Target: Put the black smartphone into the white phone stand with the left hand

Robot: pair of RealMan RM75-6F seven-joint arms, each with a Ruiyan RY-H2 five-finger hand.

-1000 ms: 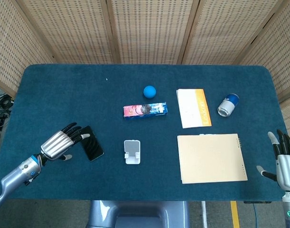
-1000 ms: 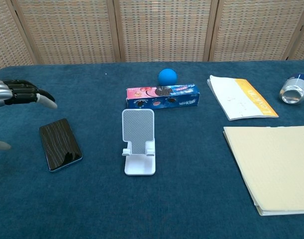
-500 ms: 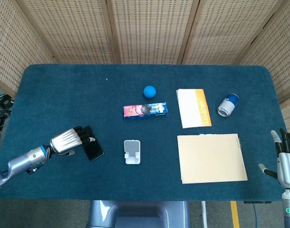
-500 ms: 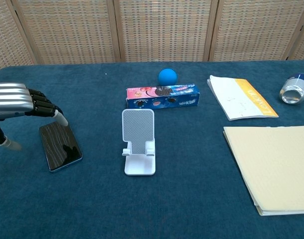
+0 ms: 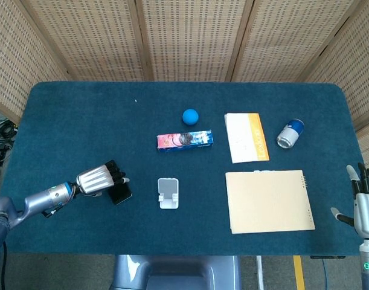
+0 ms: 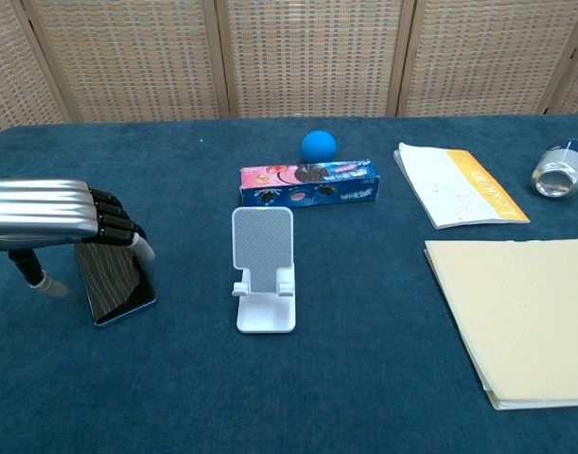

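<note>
The black smartphone [image 5: 119, 193] [image 6: 118, 284] lies flat on the blue table, left of the white phone stand [image 5: 168, 193] [image 6: 263, 270]. My left hand [image 5: 98, 179] [image 6: 66, 213] hovers right over the phone's far end. Its fingers [image 6: 113, 227] reach past the phone's right edge, and its thumb [image 6: 41, 282] hangs at the left edge. The phone does not look lifted, and the stand's cradle holds nothing. At the table's right front corner my right hand [image 5: 365, 202] stays open with fingers spread, seen only in the head view.
Behind the stand lie a colourful snack box [image 5: 185, 140] [image 6: 307, 183] and a blue ball [image 5: 190, 116] [image 6: 318, 145]. To the right are a white-and-orange booklet [image 5: 246, 137], a tan notebook [image 5: 269, 200] [image 6: 516, 317] and a tipped can [image 5: 290, 133] [image 6: 558, 170].
My left hand has moved right and down, from beside the phone to directly over it. The phone and stand have not moved. The right hand has sunk slightly.
</note>
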